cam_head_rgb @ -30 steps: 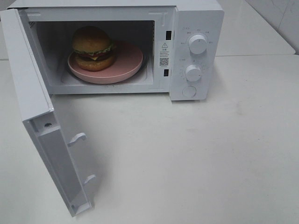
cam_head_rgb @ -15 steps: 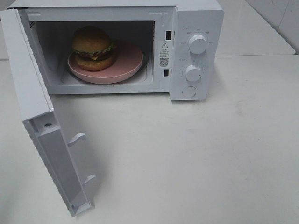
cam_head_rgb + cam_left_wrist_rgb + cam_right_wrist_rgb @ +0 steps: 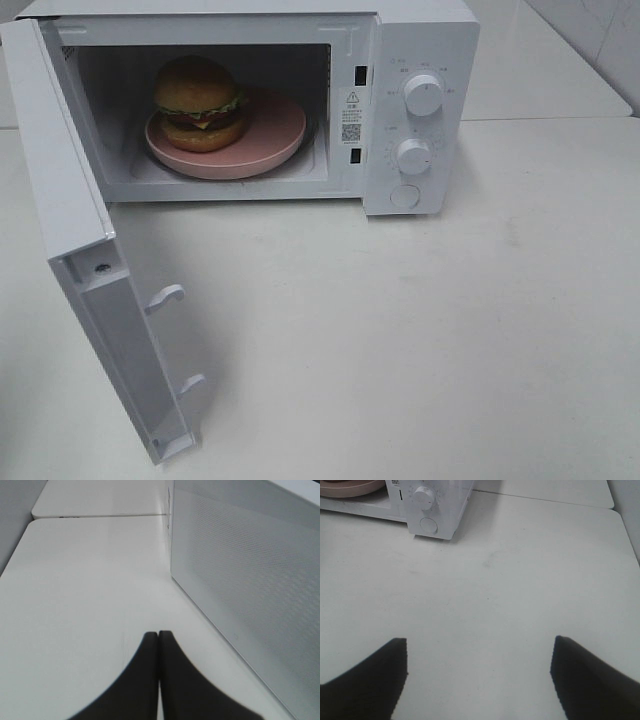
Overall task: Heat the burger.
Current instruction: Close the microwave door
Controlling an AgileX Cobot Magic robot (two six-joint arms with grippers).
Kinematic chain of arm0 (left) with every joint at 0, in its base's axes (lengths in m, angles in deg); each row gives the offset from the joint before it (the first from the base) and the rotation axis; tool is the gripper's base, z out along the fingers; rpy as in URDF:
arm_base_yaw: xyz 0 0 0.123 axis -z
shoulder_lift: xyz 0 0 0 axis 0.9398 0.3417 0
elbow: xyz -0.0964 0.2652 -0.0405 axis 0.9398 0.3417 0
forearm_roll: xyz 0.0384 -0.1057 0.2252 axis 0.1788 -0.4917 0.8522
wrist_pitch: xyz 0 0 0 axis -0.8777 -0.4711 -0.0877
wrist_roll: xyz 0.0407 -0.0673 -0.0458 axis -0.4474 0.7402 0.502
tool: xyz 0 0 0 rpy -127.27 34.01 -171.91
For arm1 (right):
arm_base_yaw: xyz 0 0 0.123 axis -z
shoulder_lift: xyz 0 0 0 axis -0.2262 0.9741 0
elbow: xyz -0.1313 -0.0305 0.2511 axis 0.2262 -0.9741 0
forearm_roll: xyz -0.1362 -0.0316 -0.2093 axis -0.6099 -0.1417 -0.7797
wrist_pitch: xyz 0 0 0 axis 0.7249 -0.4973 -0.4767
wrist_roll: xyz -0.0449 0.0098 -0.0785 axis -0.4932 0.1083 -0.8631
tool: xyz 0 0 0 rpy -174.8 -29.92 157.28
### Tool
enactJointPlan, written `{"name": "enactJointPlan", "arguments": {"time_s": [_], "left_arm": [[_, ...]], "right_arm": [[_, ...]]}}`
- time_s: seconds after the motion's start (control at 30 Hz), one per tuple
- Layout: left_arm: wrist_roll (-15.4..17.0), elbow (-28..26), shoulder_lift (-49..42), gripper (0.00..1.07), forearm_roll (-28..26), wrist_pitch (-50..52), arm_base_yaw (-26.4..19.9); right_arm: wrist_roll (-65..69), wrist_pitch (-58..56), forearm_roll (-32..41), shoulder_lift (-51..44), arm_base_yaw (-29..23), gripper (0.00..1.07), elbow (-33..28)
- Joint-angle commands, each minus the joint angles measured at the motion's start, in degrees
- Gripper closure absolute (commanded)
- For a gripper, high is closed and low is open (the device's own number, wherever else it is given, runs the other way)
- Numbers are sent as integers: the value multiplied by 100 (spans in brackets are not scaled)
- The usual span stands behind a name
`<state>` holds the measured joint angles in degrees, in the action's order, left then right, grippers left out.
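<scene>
The left gripper [image 3: 159, 635] is closed tight, its two dark fingers pressed together along their inner edges with the tips meeting and nothing caught between them. The right gripper [image 3: 479, 647] has its jaws spread wide, the two dark fingers well apart and holding nothing.

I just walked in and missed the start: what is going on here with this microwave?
The burger sits on a pink plate inside the microwave, whose door stands wide open. Neither claw holds anything: the left claw is shut, beside a white meshed panel that is probably the door, and the right claw hangs open over the table. The door is not yet closed.
</scene>
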<state>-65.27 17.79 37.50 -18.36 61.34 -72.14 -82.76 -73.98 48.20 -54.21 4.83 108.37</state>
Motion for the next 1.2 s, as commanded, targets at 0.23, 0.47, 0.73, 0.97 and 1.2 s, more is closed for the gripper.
{"name": "enactJointPlan", "arguments": {"time_s": [0.23, 0.47, 0.73, 0.97, 1.2], "left_arm": [[-372, 751, 728, 107, -264, 2521, 6], [-372, 911, 1381, 107, -126, 3822, 120], [-92, 922, 2544, 107, 607, 4968, 625], [34, 905, 3409, 107, 716, 5563, 1089], [476, 762, 4074, 107, 1209, 6050, 1432]], "right_arm": [[-6, 40, 0, -155, 23, 32, -11], [-6, 40, 0, -155, 23, 32, -11], [-6, 40, 0, -155, 23, 32, -11], [-6, 40, 0, -155, 23, 32, -11], [-6, 40, 0, -155, 23, 32, -11]]}}
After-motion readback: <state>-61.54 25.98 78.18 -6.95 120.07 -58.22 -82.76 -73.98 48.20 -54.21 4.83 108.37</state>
